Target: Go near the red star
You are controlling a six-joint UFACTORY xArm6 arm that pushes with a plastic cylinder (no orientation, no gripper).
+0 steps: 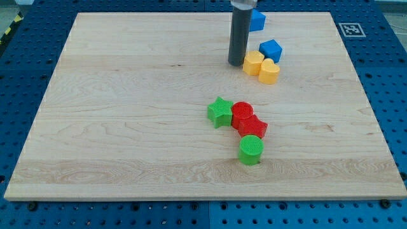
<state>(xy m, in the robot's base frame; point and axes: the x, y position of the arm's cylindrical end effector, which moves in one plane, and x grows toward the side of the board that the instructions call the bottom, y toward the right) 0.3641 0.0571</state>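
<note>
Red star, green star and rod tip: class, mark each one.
red star [254, 126], camera view, its top face
green star [220, 111], camera view, its top face
my tip [236, 63], camera view, the rod's lowest end

Pale wooden board [127, 127] rests on blue perforated table [19, 83]; printed marker tag [351, 28] beside board's top-right corner.

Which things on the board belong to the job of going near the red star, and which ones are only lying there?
Belong to the job:
- red star, low in the middle cluster
- my tip, up beside the yellow blocks, apart from the star

Only lying there:
- red round block
- green star
- green round block
- two yellow blocks
- two blue blocks
</note>
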